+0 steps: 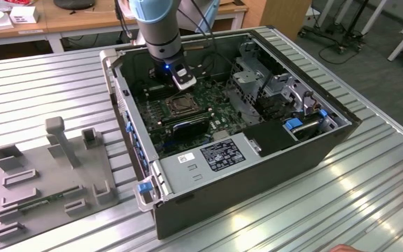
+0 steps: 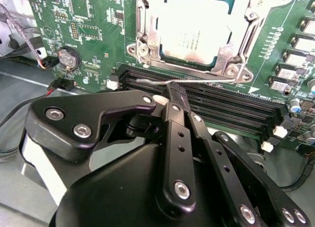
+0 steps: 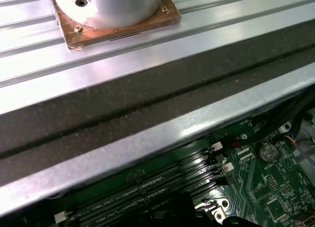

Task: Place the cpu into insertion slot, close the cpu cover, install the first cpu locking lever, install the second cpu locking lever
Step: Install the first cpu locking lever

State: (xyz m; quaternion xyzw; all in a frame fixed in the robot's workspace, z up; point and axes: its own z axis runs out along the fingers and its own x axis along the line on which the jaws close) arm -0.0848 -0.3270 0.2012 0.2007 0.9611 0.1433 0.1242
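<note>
Claw [image 2: 173, 93] is pinched closed, I see its tip right at the wire lever [image 2: 206, 80]. The cpu [image 2: 194, 27] sits in the slot [image 1: 170, 102] — cover [image 2: 147, 25] down over it.

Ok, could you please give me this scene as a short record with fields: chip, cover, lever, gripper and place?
chip: the cpu lies flat in the insertion slot
cover: the cpu cover is down over the chip's edges
lever: a thin wire lever runs along the slot's side, next to the memory slots
gripper: the gripper is shut, tips at the lever; gripping or only pressing, cannot tell
place: green motherboard inside an open computer case
</note>
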